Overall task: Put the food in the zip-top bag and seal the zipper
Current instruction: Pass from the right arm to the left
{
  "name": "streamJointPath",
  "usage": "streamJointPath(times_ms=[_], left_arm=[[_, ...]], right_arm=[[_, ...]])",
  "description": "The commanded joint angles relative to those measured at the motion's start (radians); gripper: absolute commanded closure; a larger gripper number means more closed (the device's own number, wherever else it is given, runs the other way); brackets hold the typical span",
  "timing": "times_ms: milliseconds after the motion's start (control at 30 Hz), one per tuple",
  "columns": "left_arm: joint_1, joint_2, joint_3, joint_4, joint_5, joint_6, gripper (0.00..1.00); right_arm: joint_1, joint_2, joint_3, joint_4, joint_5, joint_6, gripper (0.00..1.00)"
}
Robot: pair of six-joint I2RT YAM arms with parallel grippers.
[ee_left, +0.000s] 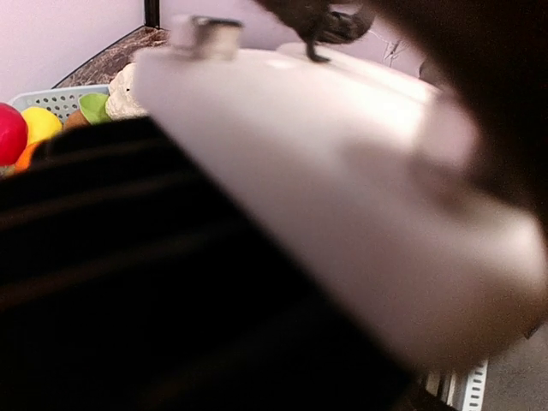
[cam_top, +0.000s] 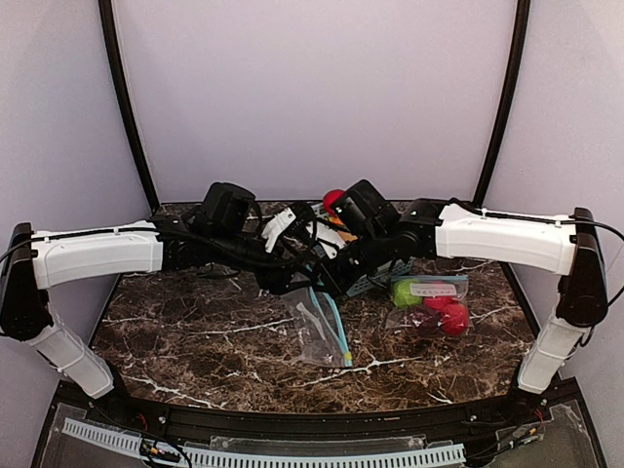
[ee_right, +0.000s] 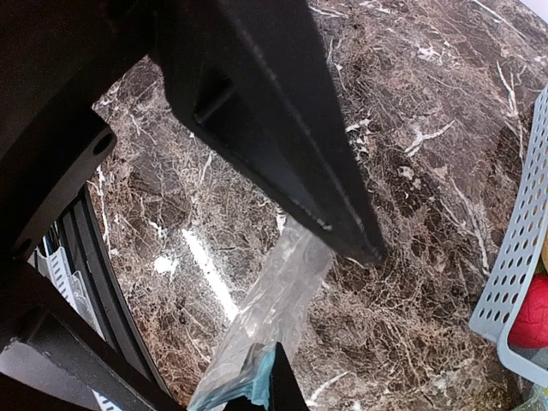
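Top external view: we see 2 bags, 1 on the dark marble table and 1 held up above it. The clear zip-top bag with a teal zipper hangs near the middle, just below the 2 arms' meeting wrists, and we see nothing inside it. The second zip-top bag lies to its right and holds food: 1 green fruit and red fruits.

From the left wrist we see the light-blue basket holding a red fruit, a yellow fruit and a green one. The other arm's white and black body blocks the rest of that view.

The right gripper has its jaws together. The clear bag's teal edge sits right beside a dark fingertip, and the jaws hold the bag. We cannot tell how the left gripper stands, since its fingers are hidden among the wrists.
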Motion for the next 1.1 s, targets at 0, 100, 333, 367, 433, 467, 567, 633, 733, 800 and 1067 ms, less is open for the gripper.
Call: streamJointPath(times_ms=[0, 100, 333, 367, 433, 467, 567, 633, 733, 800, 1067], left_arm=[[-0.006, 0.005, 0.002, -0.007, 0.006, 0.036, 0.4], [-0.006, 0.005, -0.002, -0.003, 0.023, 0.041, 0.5], [-0.006, -0.013, -0.032, 0.003, 0.062, 0.058, 0.71], [-0.006, -0.017, -0.035, 0.002, 0.065, 0.06, 0.72], [-0.006, -0.023, -0.047, 0.003, 0.072, 0.068, 0.78], [-0.006, -0.025, -0.049, 0.003, 0.08, 0.069, 0.83], [-0.006, -0.039, -0.056, 0.009, 0.098, 0.077, 0.94], [-0.006, -0.051, -0.065, 0.021, 0.104, 0.078, 0.98], [-0.006, -0.06, -0.074, 0.036, 0.125, 0.075, 0.99], [-0.006, -0.062, -0.077, 0.043, 0.135, 0.067, 0.99], [-0.005, -0.091, -0.073, 0.017, -0.127, -0.009, 0.99]], right_arm=[[0.009, -0.038, 0.027, 0.014, -0.032, -0.022, 1.0], [0.009, -0.036, 0.025, 0.012, -0.036, -0.02, 1.0], [0.007, -0.05, 0.023, 0.016, -0.046, -0.016, 1.0], [0.007, -0.054, 0.022, 0.018, -0.05, -0.017, 1.0], [0.006, -0.057, 0.021, 0.02, -0.057, -0.017, 1.0], [0.005, -0.058, 0.02, 0.02, -0.061, -0.017, 1.0], [-0.002, -0.062, 0.014, 0.027, -0.072, -0.014, 1.0], [-0.005, -0.062, 0.011, 0.028, -0.078, -0.014, 1.0], [-0.004, -0.064, 0.009, 0.029, -0.089, -0.016, 1.0], [-0.005, -0.064, 0.009, 0.03, -0.083, -0.017, 1.0], [-0.01, -0.13, -0.017, 0.031, -0.019, -0.008, 0.33]])
